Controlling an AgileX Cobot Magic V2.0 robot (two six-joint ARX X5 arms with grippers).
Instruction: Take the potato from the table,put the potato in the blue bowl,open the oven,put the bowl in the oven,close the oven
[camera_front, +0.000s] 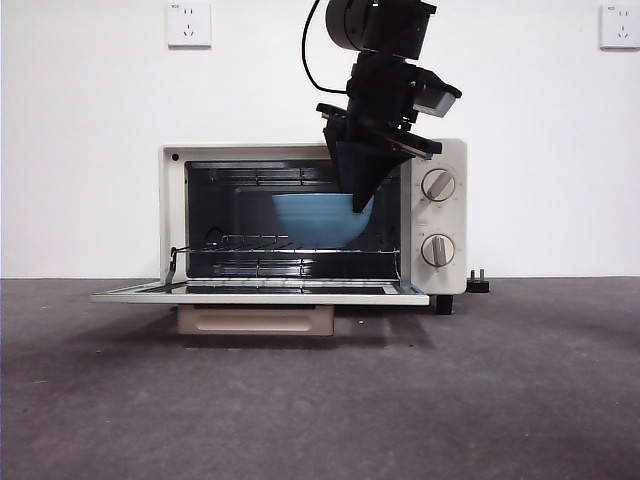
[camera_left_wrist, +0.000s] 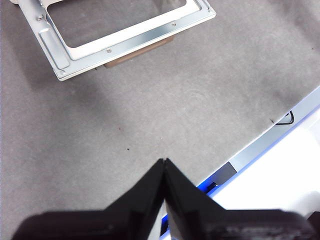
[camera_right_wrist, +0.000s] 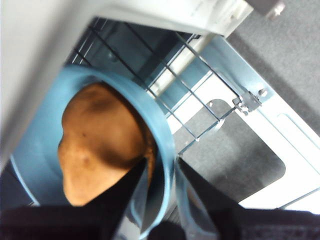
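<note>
The right gripper (camera_right_wrist: 161, 167) has its jaws part open astride the rim of the blue bowl (camera_right_wrist: 45, 145), one jaw inside the wall, the other outside. Just inside the inner jaw lies the potato (camera_right_wrist: 100, 142), filling much of the bowl. In the front view this gripper (camera_front: 362, 203) reaches down from above into the open mouth of the oven (camera_front: 448, 215), and the bowl (camera_front: 318, 218) sits inside the cavity over the wire rack (camera_front: 290, 247). Beyond the outer jaw the rack's bars and its corner bracket lie close, with the lowered oven door (camera_front: 260, 293) past them, lying flat out towards the camera. The oven's top edge runs close above the bowl. Two knobs (camera_front: 438, 185) stand on the panel beside the arm.

The left gripper (camera_left_wrist: 164, 162) hangs well apart over bare bench (camera_left_wrist: 200, 100), its jaws pressed together; the door's metal frame (camera_left_wrist: 125, 40) lies far beyond their tips.

The bench is dark grey and speckled. Behind the oven a white wall carries two sockets (camera_front: 188, 22), and a plug (camera_front: 478, 283) rests beside the oven's foot.
</note>
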